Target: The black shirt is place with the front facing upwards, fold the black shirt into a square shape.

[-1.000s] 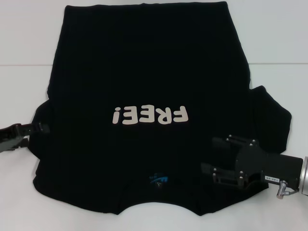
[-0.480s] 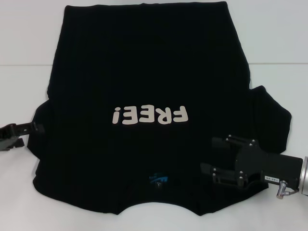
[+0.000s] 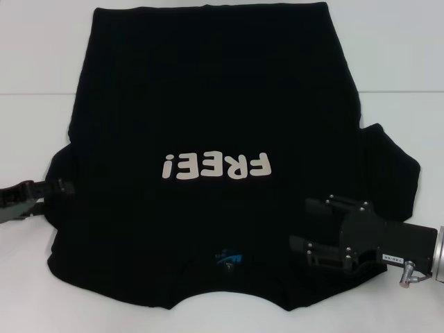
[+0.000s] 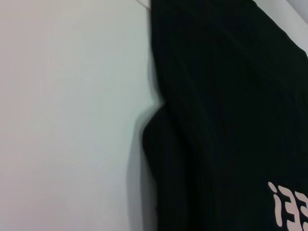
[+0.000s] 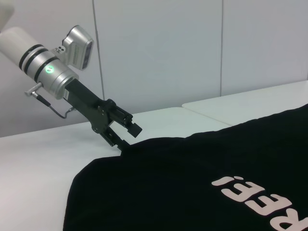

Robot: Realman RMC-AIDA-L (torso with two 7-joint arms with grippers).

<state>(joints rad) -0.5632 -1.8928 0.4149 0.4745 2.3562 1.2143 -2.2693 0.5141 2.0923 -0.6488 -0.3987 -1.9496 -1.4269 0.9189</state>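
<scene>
Your shirt (image 3: 215, 139) lies flat, print up, on the bench (image 3: 35, 55). Left claw (image 5: 126, 136), spread, meets the left sleeve edge; right claw (image 3: 316, 229), spread, hovers over the near right shoulder. Next, pinch the left sleeve edge.

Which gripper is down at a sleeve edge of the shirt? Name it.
The left gripper: its open fingers reach the sleeve edge of the black shirt. The right gripper hovers over the shirt's shoulder area instead.
</scene>
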